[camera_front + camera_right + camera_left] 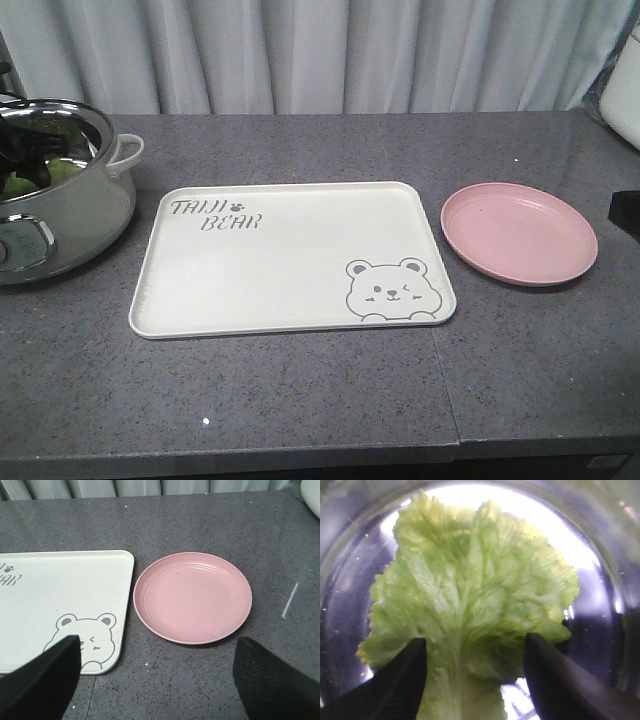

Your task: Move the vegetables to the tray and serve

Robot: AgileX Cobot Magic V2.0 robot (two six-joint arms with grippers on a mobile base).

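Now I read the left tool [474, 640] as spread wide astride the lettuce leaf [470, 575] in the steel pot [90, 215]. The rib runs lengthwise down its gap; contact unclear. The tray [290, 265] lies rightward of the pot.

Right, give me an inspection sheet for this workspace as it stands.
Surface: dark grey speckled countertop.
Job's things: lettuce leaf lies inside the steel pot at the far left; cream tray at the centre, nothing on it.
Clutter: pink plate right of the tray, apart from it, bare.
Hands: left hand open inside the pot, straddling the leaf's rib; right hand open, above the counter near the plate.
Cables: nothing seen.
Surroundings: pale curtain behind the counter; white object at the far right edge, cut off by the frame.
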